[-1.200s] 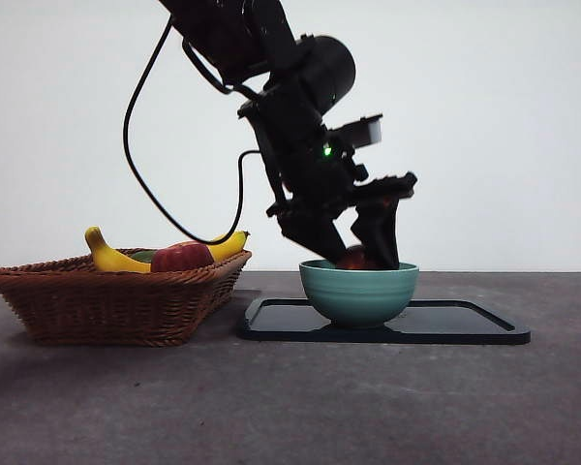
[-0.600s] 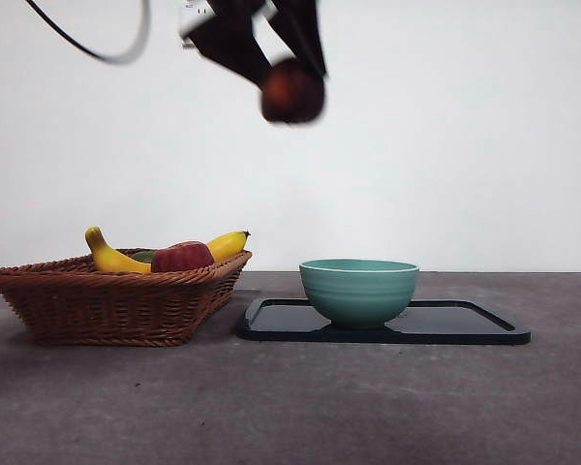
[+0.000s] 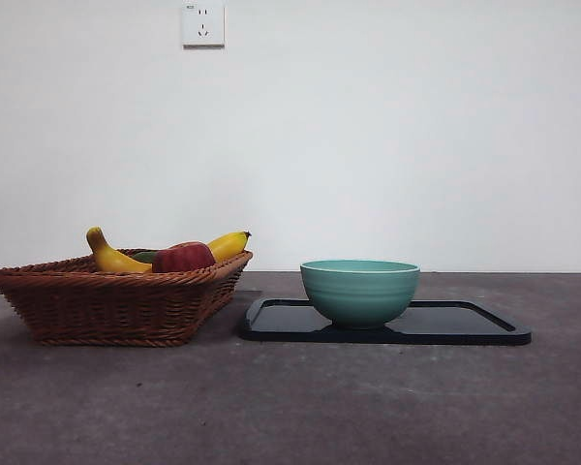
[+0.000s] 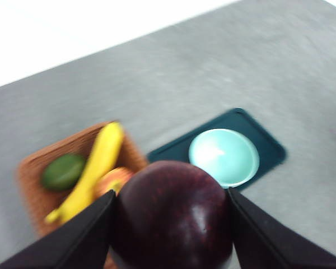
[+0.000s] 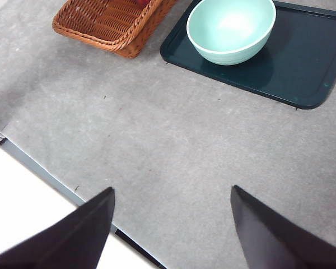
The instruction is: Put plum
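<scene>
Left gripper (image 4: 171, 210) is clamped on the plum (image 4: 172, 216), one jaw on each side of it, high above the table (image 4: 302, 73). Plum is dark maroon, glossy, fills the space between the jaws. Neither shows in the front view. Left wrist picture is a bit blurred.

Right gripper (image 5: 171, 224) has its jaws spread wide with nothing between them, hanging over bare table near its edge.

Surface: grey, matte, lightly speckled tabletop. Plain white wall (image 3: 416, 126) behind, with a white socket (image 3: 202, 24) high on it.

Seen below the plum from the left wrist: pale green bowl (image 4: 224, 157), nothing in it, sitting on a dark tray (image 4: 271, 148) toward one end. Just beside the tray, a wicker basket (image 4: 31, 174) holding a banana (image 4: 98, 162), a green fruit (image 4: 63, 171) and a red-yellow apple (image 4: 113, 180), partly hidden behind the plum and a jaw.

Front view: basket corner reaches just about to the tray's edge; can't tell if they touch. Banana ends and apple top stick up over the basket rim. Space above the bowl is unobstructed.
</scene>
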You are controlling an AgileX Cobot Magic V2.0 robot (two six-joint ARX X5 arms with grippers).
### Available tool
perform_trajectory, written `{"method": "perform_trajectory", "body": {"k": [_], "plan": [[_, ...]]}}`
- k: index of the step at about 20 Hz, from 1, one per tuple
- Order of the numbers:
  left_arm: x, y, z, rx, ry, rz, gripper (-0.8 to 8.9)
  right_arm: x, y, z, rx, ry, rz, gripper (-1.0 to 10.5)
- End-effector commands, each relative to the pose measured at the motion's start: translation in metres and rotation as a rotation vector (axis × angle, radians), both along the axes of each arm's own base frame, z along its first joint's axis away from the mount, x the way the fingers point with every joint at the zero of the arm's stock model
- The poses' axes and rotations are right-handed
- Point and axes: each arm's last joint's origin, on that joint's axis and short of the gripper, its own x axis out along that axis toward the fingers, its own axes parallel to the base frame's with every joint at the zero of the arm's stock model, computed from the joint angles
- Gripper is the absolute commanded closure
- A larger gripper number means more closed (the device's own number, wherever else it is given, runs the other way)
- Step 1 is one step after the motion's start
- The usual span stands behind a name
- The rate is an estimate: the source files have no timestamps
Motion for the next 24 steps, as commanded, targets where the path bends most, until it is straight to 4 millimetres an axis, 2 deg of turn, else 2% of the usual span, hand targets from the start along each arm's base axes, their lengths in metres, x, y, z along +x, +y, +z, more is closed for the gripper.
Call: {"method": "perform_trajectory", "body": {"k": [1,4,7,12,18,24], "plan": [[-0.011,0.013,-0.009,-0.025,-0.044,0.042,5.78,0.001,0.001,0.002,0.004,-0.016,0.007,6.1],[-0.015,0.023,-0.039,-0.037,-0.049,0.076,5.78,0.001,0.001,0.002,0.005,-0.017,0.007,6.1],[-0.003,0.021,-0.079,-0.062,-0.015,0.055,5.79,0.001,0.001,0.002,0.005,-0.016,0.006,6.1],[0.028,0.014,-0.138,-0.077,0.036,0.065,5.79,0.001,0.001,0.002,0.005,-0.014,0.006,6.1],[0.078,0.012,-0.182,-0.055,0.094,0.113,5.79,0.001,0.001,0.002,0.006,-0.013,0.004,6.1],[0.111,0.010,-0.229,-0.021,0.189,0.138,5.79,0.001,0.001,0.002,0.007,-0.013,0.003,6.1]]}}
